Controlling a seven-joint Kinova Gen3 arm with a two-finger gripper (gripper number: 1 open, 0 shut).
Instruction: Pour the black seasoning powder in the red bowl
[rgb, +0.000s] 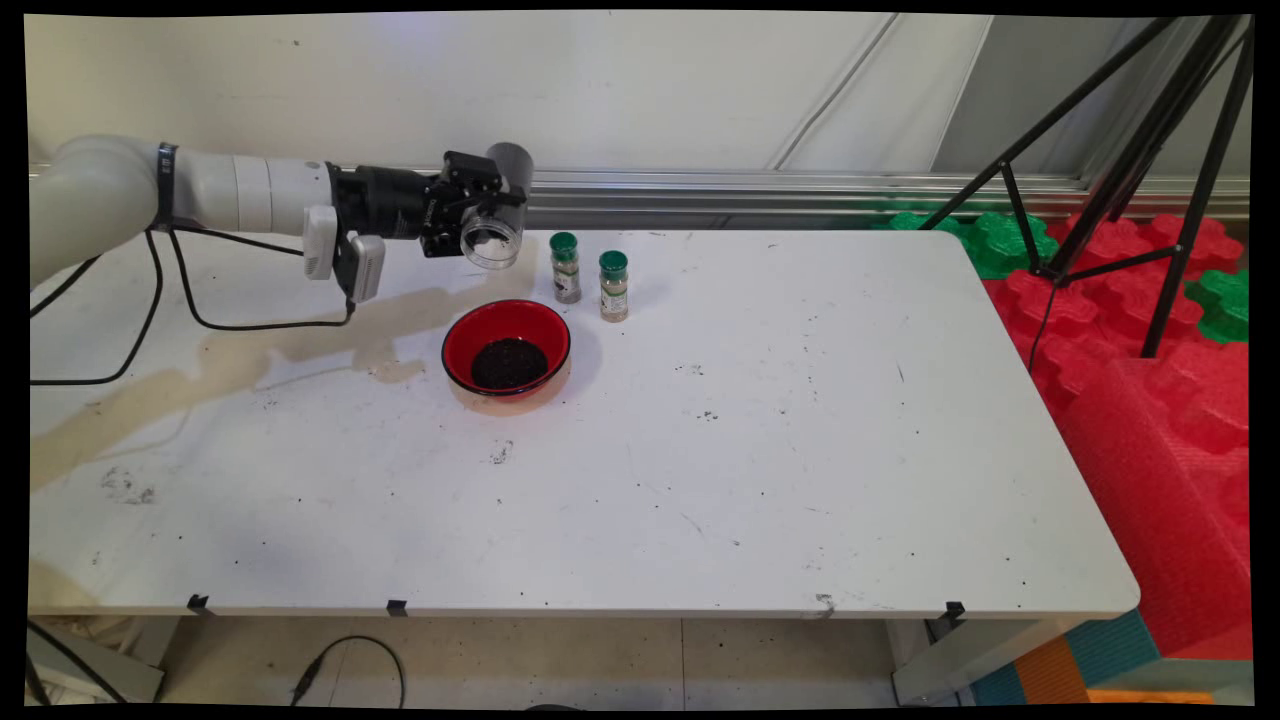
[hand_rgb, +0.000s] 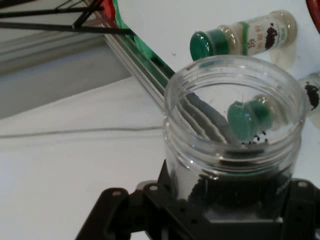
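The clear plastic wide-mouthed jar (rgb: 492, 232) hangs in the black two-finger gripper (rgb: 478, 215), held on its side above the white worktop (rgb: 760, 440), just up and left of the red round bowl (rgb: 506, 347). In the main view the gripper is clenched on the jar's body. The jar's long axis lies close to level, running from the wall toward the camera, and its open mouth faces the near side with a slight downward tilt. The red bowl holds a dark heap of small grains (rgb: 508, 362). Two small glass spice bottles with green caps (rgb: 565, 267) (rgb: 613, 286) stand upright just behind and right of the bowl. The arm's shadow (rgb: 250, 365) runs across the worktop to the left of the bowl.

In the hand view the jar (hand_rgb: 235, 135) rises from between the gripper's black linkage, mouth away from the camera; a dark mass of grains still lies inside. One green-capped bottle (hand_rgb: 240, 37) shows beyond the rim, another through the clear wall.

My judgement: the mouth sits behind the bowl's rim rather than over it, so any grains left could drop on the worktop. A sweep to the right could knock over the bottles, and the smooth round wall could slip in the grip.
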